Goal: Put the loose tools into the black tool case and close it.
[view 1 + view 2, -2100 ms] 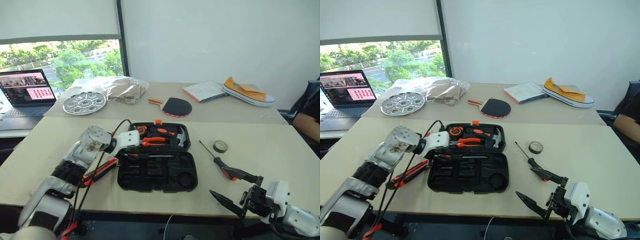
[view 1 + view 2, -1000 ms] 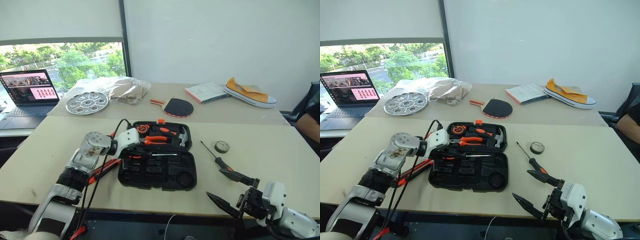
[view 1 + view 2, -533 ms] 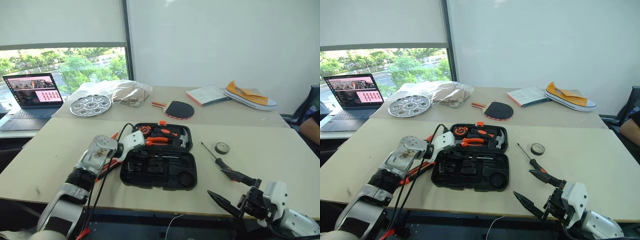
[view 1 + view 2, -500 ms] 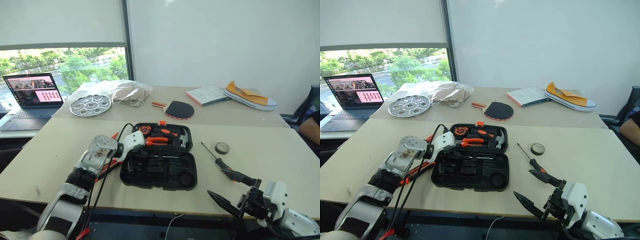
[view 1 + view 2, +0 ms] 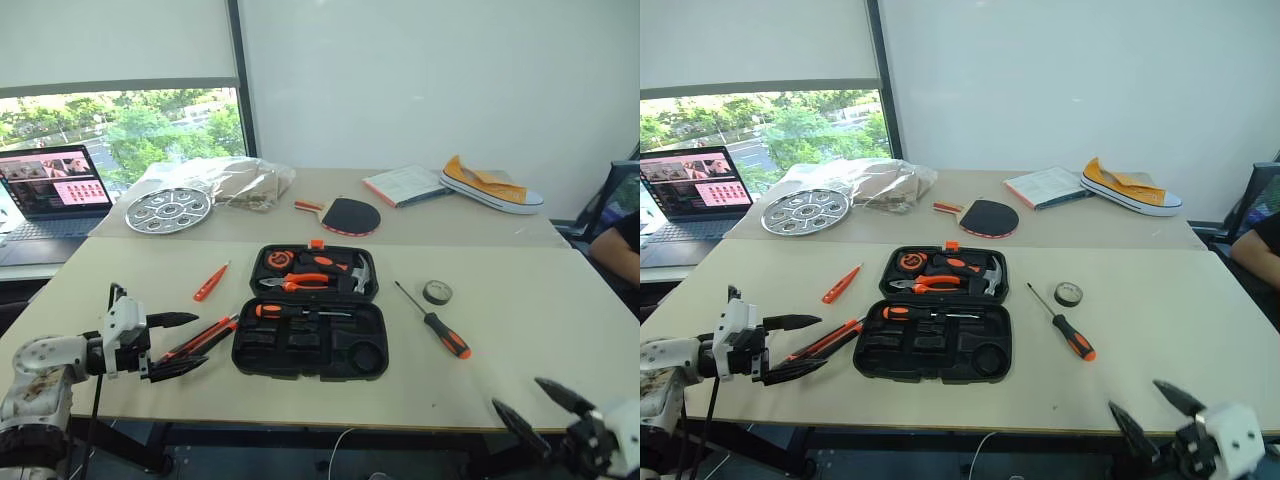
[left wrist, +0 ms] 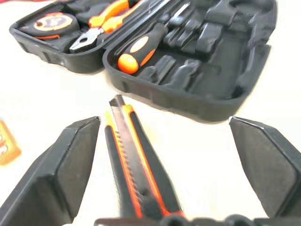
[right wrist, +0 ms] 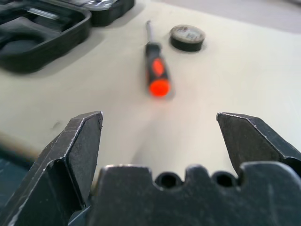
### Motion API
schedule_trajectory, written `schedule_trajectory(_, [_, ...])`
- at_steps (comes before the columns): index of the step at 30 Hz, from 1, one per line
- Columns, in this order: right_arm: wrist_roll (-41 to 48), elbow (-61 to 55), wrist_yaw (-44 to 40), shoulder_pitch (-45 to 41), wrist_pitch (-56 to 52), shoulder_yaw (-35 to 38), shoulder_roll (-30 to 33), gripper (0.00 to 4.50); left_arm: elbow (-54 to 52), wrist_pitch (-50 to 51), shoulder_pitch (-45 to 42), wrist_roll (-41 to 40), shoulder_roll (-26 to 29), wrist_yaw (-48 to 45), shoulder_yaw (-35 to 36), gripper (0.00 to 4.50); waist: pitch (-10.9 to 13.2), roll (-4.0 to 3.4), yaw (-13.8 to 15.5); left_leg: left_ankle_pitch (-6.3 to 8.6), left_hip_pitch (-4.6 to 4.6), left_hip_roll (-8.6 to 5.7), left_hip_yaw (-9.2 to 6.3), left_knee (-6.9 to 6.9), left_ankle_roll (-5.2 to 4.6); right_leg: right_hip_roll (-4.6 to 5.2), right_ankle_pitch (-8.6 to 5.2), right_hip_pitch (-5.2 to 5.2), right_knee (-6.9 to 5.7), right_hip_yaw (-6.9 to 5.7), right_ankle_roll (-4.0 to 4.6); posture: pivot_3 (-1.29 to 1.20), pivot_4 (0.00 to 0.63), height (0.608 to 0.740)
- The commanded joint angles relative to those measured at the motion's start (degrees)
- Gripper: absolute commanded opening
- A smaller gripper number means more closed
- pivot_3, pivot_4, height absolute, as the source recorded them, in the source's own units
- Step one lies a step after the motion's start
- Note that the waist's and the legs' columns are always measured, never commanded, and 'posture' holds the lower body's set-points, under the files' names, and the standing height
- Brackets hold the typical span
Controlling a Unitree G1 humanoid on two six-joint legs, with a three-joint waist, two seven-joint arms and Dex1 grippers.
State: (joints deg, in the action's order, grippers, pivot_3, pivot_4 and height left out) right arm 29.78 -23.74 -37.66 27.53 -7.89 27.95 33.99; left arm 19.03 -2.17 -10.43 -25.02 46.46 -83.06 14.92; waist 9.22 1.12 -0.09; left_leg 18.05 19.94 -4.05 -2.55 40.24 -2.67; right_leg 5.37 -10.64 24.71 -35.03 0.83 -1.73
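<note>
The black tool case (image 5: 310, 371) lies open at the table's middle, and one black-and-orange screwdriver (image 5: 296, 311) rests in its near half. A second long screwdriver (image 5: 437, 325) and the dark tape roll (image 5: 437, 292) lie on the table to its right. To its left are the short orange screwdriver (image 5: 210, 282) and the utility knife (image 5: 200, 338). My left gripper (image 5: 202, 339) is open at the knife's near end, and in the left wrist view the knife (image 6: 136, 169) lies between its fingers. My right gripper (image 5: 518, 393) is open at the front right edge, empty.
Pliers (image 5: 298, 283), a hammer (image 5: 360, 272) and a tape measure (image 5: 277, 259) sit in the case's far half. On the back table are a paddle (image 5: 350, 213), metal tray (image 5: 168, 208), plastic bag (image 5: 230, 180), booklet (image 5: 405, 185) and yellow shoe (image 5: 490, 185); the laptop is to its left. A person's arm (image 5: 615, 242) shows at the right edge.
My left gripper opened, left the screwdriver in the case and pulled back left to the knife. The right gripper dropped lower and further right. The camera shifted.
</note>
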Motion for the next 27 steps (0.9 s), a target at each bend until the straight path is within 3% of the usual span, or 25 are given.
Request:
schedule_trajectory(1, [1.62,-1.9,1.89,-8.45,-11.96,-3.07,6.96,4.5,-5.74,2.57,2.92,-2.99,1.19,-0.13,1.9,4.48,0.0,0.0,0.04,-0.02,-0.03,0.01,-0.01,-0.01,0.0,-0.02,-0.01,-0.06,0.0,-0.02,-0.01,0.0,0.15,0.74])
schedule_trajectory(6, [1.48,5.33,2.66,-25.6,-29.63,-12.66,14.25,4.5,-9.99,3.7,5.45,-3.66,-0.28,2.54,1.92,4.48,0.03,0.0,0.27,-0.03,-0.05,0.08,-0.08,-0.04,0.01,-0.14,0.02,-0.09,0.02,-0.14,0.08,0.0,0.15,0.74])
schedule_trajectory(10, [-3.61,14.05,0.81,-36.58,-34.16,-22.19,15.22,4.5,-12.0,3.49,7.02,-3.36,-1.31,4.01,1.79,4.48,0.02,0.01,0.54,0.01,0.2,0.04,-0.1,-0.11,-0.04,-0.05,0.06,0.16,0.03,-0.18,0.13,0.0,0.15,0.74])
schedule_trajectory(11, [-4.06,15.67,1.45,-38.43,-36.02,-23.17,14.83,4.0,-12.41,3.5,7.22,-3.41,-1.42,4.33,1.86,4.5,0.02,0.01,0.61,0.01,0.32,0.02,-0.08,-0.09,-0.05,-0.05,0.06,0.29,0.03,-0.16,0.13,0.0,0.15,0.74])
schedule_trajectory(12, [-5.01,16.86,0.84,-39.48,-35.84,-24.46,15.0,3.96,-12.88,3.45,7.46,-3.48,-1.5,4.62,1.99,4.5,0.02,0.01,0.68,0.0,0.45,-0.02,-0.08,-0.1,-0.03,-0.02,0.07,0.44,0.03,-0.17,0.13,0.0,0.15,0.74])
schedule_trajectory(15, [-6.34,17.97,0.18,-40.65,-36.63,-25.54,15.49,2.84,-14.17,3.56,8.26,-3.8,-1.39,5.1,2.39,4.5,0.02,0.01,0.67,-0.13,0.58,-0.02,-0.07,-0.13,0.21,0.02,0.07,0.56,0.05,-0.18,0.13,0.0,0.15,0.74])
schedule_trajectory(16, [-6.5,17.86,0.22,-40.64,-35.61,-24.54,15.3,2.84,-14.6,3.67,8.49,-3.97,-1.29,5.25,2.62,4.5,0.02,0.01,0.64,-0.13,0.57,-0.02,-0.07,-0.15,0.21,0.02,0.07,0.56,0.08,-0.17,0.13,0.0,0.15,0.74])
schedule_trajectory(17, [-6.19,17.43,-0.35,-40.31,-33.8,-22.73,15.04,2.22,-15.0,3.66,8.64,-4.15,-1.28,5.48,2.85,4.5,0.02,0.01,0.6,-0.1,0.57,-0.01,-0.07,-0.17,0.19,0.01,0.07,0.56,0.11,-0.18,0.12,0.0,0.15,0.74])
schedule_trajectory(21, [-2.96,13.76,-5.15,-38.05,-25.23,-15.25,14.1,1.02,-15.99,4.25,8.36,-5.2,-1.81,7.03,3.41,4.5,0.03,0.0,0.73,0.03,0.6,-0.02,-0.06,-0.19,-0.01,0.02,0.07,0.57,0.14,-0.19,0.11,0.0,0.15,0.74])
schedule_trajectory(24, [1.68,8.81,-12.08,-38.23,-20.42,-13.02,13.11,1.03,-16.22,4.98,7.85,-6.16,-2.23,8.0,3.37,4.5,0.04,-0.03,0.6,0.04,0.58,-0.02,-0.06,-0.22,-0.04,0.0,0.07,0.58,0.14,-0.17,0.11,0.0,0.15,0.74])
schedule_trajectory(27, [1.7,5.26,-16.38,-45.16,-21.21,-21.54,11.93,1.03,-16.29,5.47,7.86,-6.7,-2.55,8.41,3.28,4.5,0.05,-0.02,-0.5,0.04,0.44,0.01,-0.06,-0.26,-0.04,-0.08,0.07,0.5,0.1,-0.14,0.12,0.0,0.15,0.74])
